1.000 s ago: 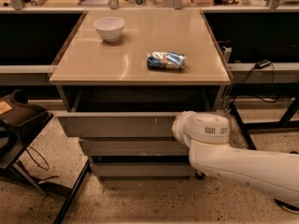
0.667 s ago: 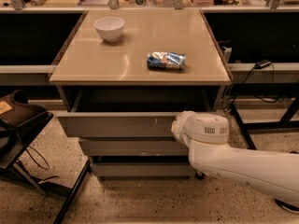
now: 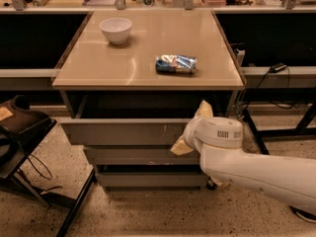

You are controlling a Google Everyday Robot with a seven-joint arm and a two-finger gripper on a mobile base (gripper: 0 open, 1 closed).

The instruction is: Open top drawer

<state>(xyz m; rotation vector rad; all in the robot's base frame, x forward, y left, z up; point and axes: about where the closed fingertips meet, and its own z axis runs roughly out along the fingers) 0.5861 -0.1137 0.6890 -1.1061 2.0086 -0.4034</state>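
Observation:
The top drawer (image 3: 123, 132) is the tallest of three grey fronts under the beige table, with pale scratch marks right of centre. It stands pulled out a little from the frame, with a dark gap behind its top edge; its inside is hidden in shadow. My gripper (image 3: 191, 128), at the end of the white arm (image 3: 256, 174), is at the right end of this drawer front, level with it and overlapping it.
A white bowl (image 3: 116, 29) and a blue can lie on the table top (image 3: 148, 48). Two shorter grey drawers (image 3: 138, 154) sit below. A black chair or stand (image 3: 19, 132) is at the left, and cables and table legs (image 3: 276, 112) are at the right.
The gripper has opened further at the drawer's right end, so pale yellow gripper parts now show. The drawer front has not visibly moved.

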